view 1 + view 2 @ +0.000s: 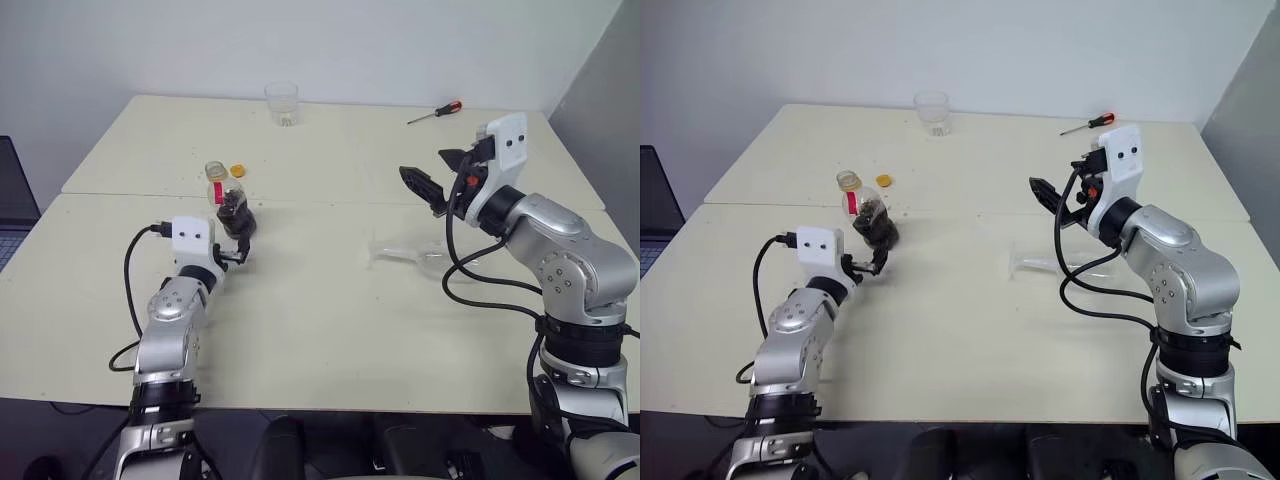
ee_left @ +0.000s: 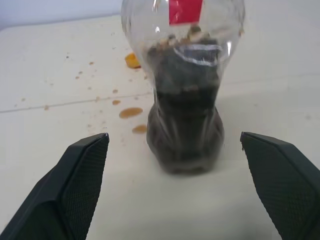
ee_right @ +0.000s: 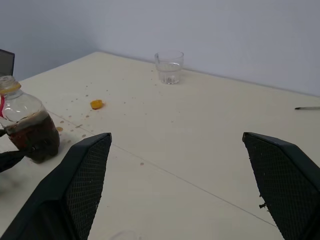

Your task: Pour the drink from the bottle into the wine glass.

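The bottle (image 1: 228, 198) stands upright and uncapped at the table's left middle, its lower half holding the dark drink (image 2: 185, 130). My left gripper (image 1: 240, 238) is open at table level just short of the bottle's base, and its fingers (image 2: 82, 170) flank the bottle without touching it. The yellow cap (image 1: 238, 171) lies on the table behind the bottle. The wine glass (image 1: 412, 254) lies on its side to the right of the table's middle. My right gripper (image 1: 432, 175) hangs open and empty in the air above and behind the glass.
A clear tumbler (image 1: 282, 103) stands at the far edge. A red-handled screwdriver (image 1: 435, 112) lies at the back right. Brown drops (image 2: 131, 112) speckle the table by the bottle. A laptop (image 1: 10, 200) sits past the left edge. A seam (image 1: 330, 203) crosses the tabletop.
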Controlling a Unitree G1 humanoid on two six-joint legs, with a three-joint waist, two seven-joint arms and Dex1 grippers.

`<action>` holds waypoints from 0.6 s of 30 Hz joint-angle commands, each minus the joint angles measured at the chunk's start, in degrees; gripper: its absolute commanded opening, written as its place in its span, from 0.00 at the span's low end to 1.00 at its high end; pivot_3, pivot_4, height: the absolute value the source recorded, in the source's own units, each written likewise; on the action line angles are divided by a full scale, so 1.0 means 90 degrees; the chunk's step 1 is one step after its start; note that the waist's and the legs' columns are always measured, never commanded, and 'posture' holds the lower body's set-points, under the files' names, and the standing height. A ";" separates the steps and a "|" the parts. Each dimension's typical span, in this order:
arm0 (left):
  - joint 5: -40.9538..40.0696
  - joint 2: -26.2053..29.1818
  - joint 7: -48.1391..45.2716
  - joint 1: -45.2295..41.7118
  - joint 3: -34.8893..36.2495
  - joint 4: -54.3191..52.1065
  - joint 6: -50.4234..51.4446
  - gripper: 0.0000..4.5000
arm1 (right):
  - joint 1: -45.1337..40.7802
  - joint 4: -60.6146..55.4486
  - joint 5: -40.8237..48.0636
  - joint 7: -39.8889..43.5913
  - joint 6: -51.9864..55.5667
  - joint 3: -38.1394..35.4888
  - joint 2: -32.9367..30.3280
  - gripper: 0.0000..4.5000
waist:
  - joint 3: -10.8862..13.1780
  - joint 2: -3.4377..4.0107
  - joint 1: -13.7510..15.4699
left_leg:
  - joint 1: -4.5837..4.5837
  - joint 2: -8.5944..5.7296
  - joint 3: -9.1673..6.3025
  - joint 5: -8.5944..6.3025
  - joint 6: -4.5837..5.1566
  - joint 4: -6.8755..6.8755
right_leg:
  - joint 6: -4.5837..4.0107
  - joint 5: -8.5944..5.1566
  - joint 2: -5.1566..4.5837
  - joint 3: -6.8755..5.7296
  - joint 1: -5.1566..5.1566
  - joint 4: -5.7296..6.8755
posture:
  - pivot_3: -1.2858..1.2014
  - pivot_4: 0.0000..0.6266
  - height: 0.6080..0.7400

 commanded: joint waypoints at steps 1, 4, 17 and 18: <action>-0.0095 0.0002 -0.0040 0.0138 -0.0002 -0.0509 0.0080 1.00 | -0.0008 -0.0092 0.0063 0.0087 -0.0121 -0.0110 -0.0080 1.00 | 0.0000 0.0000 0.0001 | 0.0000 -0.0001 -0.0001 0.0000 0.0000 0.0000 | 0.0000 0.0000 0.0000 0.0000 0.0000 0.0000 | 0.52 0.24 1.00; -0.0177 -0.0053 -0.0196 0.0347 -0.0031 -0.0629 0.0095 1.00 | 0.0082 -0.0167 0.0098 0.0116 -0.0055 -0.0161 -0.0131 1.00 | -0.0001 -0.0002 0.0001 | 0.0000 -0.0001 -0.0001 0.0000 0.0000 0.0001 | -0.0003 0.0002 0.0000 0.0000 0.0002 0.0001 | 0.52 0.24 1.00; -0.0852 0.0165 -0.1889 0.0674 -0.0695 -0.1114 -0.0139 1.00 | 0.0816 -0.1507 0.2695 -0.0532 0.2011 -0.1553 0.0400 1.00 | -0.0003 -0.0003 -0.0006 | 0.0006 -0.0001 -0.0001 0.0000 0.0001 0.0000 | -0.0004 0.0004 0.0002 0.0001 0.0005 0.0000 | 0.52 0.24 1.00; -0.0836 0.0260 -0.2054 0.0638 -0.0786 -0.1082 -0.0166 1.00 | 0.0878 -0.1583 0.3025 -0.0901 0.2215 -0.1747 0.0649 1.00 | -0.0004 -0.0005 -0.0012 | 0.0010 -0.0002 0.0000 0.0000 0.0001 0.0001 | -0.0006 0.0005 0.0005 0.0001 0.0007 0.0002 | 0.52 0.24 1.00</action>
